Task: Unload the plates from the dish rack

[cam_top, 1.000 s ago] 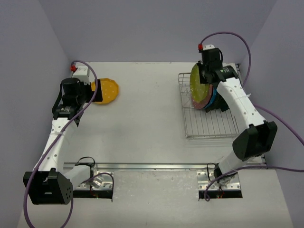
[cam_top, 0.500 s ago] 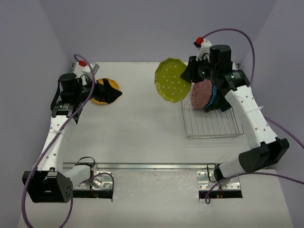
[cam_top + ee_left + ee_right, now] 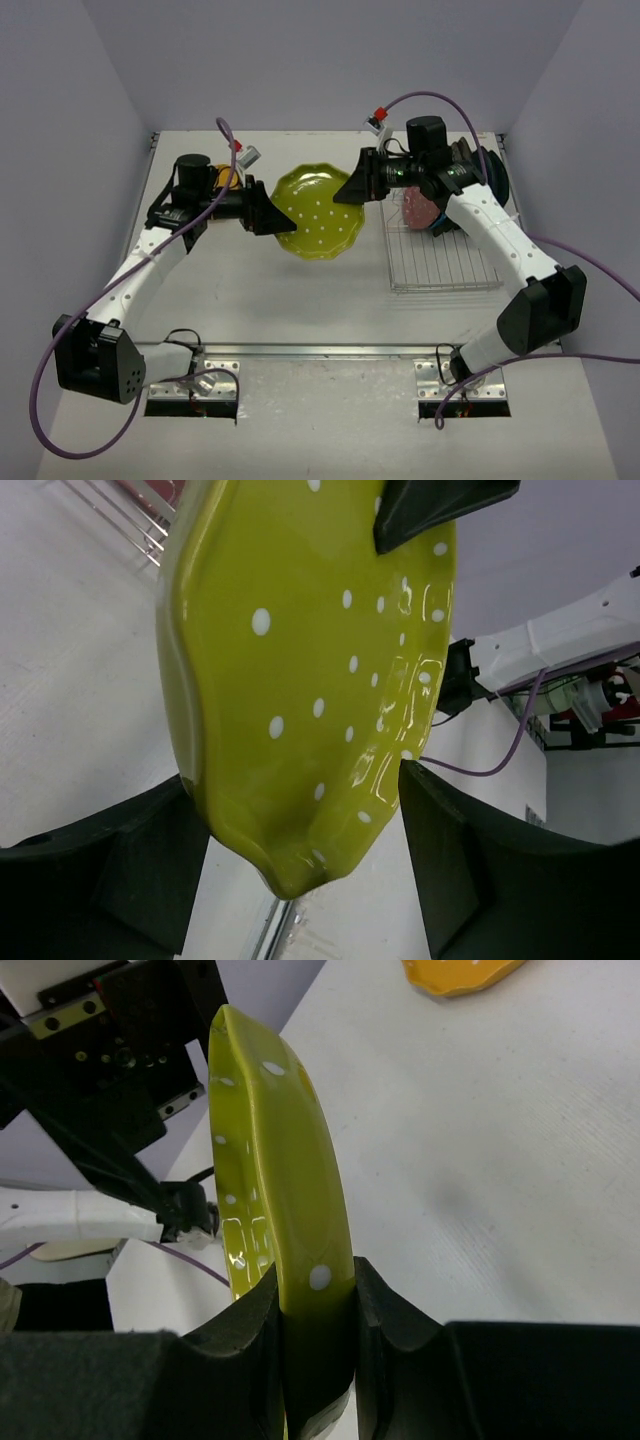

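Pale lavender walls [image 3: 330,60] around a white tabletop [image 3: 300,300]

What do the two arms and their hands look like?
The left arm and right arm have white links with small holes and black joint housings. A purple cable loops along each, with a red plug near the wrist. The left hand and right hand have black wedge-shaped fingers.

The right gripper [image 3: 357,186] is holding the yellow-green plate [image 3: 322,217] by its right edge over mid-table, and the left gripper [image 3: 271,213] is sitting at the opposite edge. A pink plate [image 3: 418,208] is standing in the dish rack [image 3: 440,266].
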`<move>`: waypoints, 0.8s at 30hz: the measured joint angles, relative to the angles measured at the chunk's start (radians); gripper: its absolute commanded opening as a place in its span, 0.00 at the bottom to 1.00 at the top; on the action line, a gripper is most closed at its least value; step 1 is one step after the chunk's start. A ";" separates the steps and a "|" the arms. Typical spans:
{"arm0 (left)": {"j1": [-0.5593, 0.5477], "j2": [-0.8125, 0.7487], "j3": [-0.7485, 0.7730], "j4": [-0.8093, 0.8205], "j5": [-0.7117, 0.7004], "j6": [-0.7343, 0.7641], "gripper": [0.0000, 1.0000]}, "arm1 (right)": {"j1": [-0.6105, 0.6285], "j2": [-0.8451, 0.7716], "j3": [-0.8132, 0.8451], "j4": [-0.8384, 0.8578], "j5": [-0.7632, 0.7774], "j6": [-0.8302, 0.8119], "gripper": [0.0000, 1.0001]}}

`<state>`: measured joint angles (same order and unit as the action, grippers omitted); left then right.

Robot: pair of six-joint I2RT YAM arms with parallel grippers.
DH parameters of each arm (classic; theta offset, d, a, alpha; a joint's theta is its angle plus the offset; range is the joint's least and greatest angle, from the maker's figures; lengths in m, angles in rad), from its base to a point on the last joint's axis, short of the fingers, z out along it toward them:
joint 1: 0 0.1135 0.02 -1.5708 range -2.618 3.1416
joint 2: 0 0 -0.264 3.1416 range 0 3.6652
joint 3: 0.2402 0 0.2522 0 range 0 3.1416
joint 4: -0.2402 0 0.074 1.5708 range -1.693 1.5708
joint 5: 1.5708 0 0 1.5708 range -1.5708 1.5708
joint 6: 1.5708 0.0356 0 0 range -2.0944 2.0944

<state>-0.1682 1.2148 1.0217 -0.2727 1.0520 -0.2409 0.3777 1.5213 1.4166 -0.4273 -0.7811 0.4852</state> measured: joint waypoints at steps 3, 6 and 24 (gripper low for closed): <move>-0.007 0.022 -0.006 0.014 0.007 -0.014 0.52 | 0.005 0.003 0.000 0.027 -0.026 0.018 0.00; -0.007 0.046 -0.012 0.037 0.021 -0.045 0.20 | 0.005 0.003 0.000 0.050 -0.045 0.030 0.00; 0.358 0.084 -0.132 0.224 0.133 -0.290 0.00 | 0.010 0.008 0.003 0.060 0.054 0.038 0.99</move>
<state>0.1899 1.2985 0.8900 -0.0484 1.1849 -0.5313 0.3879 1.5291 1.4197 -0.3675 -0.7275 0.5231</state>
